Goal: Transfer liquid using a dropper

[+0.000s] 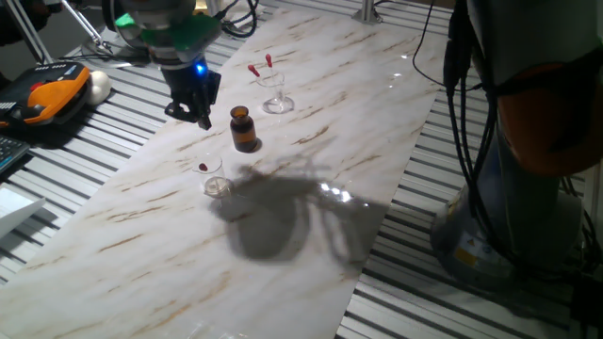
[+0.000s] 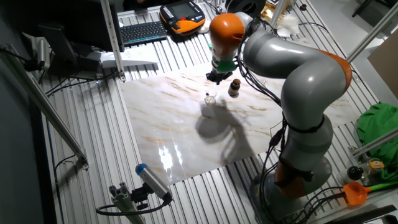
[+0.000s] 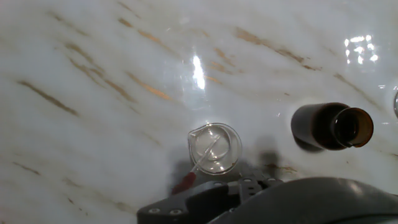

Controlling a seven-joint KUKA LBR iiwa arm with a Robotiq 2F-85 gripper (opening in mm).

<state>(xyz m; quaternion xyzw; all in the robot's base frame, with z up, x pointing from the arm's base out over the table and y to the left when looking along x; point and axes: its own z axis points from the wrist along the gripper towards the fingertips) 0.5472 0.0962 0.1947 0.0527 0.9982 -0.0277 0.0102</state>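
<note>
Marble-patterned glossy tabletop (image 1: 311, 122), white with tan veins. Small clear glass beaker (image 3: 215, 148), round, spouted, upright near amber bottle (image 3: 331, 127); bottle brown glass, cylindrical, uncapped. Dropper (image 3: 200, 163): thin clear tube leaning inside beaker, red rubber bulb resting over rim toward gripper. Second clear beaker (image 1: 277, 97) stood beyond bottle, holding two red-bulbed droppers (image 1: 261, 66). Gripper (image 1: 198, 114), black, hovered above table beside beaker, apart from dropper, holding nothing; finger spacing could not be told.
</note>
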